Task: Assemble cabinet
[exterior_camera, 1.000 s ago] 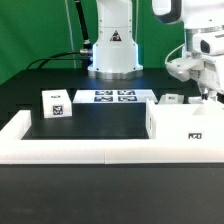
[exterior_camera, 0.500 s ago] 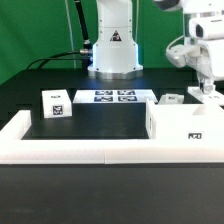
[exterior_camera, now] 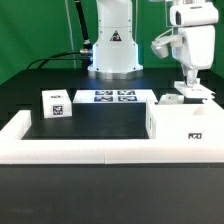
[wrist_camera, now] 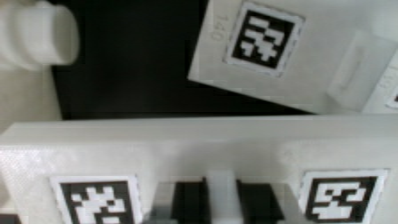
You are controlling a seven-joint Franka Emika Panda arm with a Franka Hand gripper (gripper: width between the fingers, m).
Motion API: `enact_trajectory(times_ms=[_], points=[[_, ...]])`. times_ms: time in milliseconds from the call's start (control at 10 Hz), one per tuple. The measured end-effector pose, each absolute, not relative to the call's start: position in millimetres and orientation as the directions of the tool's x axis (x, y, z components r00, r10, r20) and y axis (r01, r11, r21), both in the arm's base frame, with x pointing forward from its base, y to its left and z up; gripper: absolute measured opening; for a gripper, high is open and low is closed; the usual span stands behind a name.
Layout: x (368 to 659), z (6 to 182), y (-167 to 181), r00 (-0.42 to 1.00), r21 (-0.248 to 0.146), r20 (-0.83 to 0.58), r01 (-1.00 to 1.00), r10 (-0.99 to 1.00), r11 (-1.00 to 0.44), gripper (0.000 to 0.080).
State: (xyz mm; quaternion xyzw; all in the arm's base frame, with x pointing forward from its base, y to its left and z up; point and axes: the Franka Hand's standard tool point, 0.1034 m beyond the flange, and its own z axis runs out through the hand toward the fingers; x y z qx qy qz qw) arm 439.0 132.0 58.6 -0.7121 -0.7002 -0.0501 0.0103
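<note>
Gripper (exterior_camera: 189,82) low holding white panel (exterior_camera: 197,93) behind cabinet box (exterior_camera: 190,125), fingers closed on it, 1 tagged cube (exterior_camera: 55,104) well apart.

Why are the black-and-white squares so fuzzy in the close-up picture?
Wrist view: the tags look smeared, probably too close to the lens; exterior view: the cabinet box looks sharper, though its white glares.

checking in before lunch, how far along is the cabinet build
Done: nothing looks joined; the large box part, small cube and small panel look separate. In hand: the small panel; the gripper hangs at the exterior view's right, jaws closed on the panel. Left: essentially all of the joining.
</note>
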Motion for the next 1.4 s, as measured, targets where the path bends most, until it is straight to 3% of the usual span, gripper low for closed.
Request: enact_trajectory(times_ms=[500,1400], points=[[451.7,62.7,123.2,0.078,0.066,0.086,0.994,0.993,-0.083,0.0069],[453.3,53.1,102.8,0.075,0.052,0.078,0.995,0.994,-0.079,0.007]])
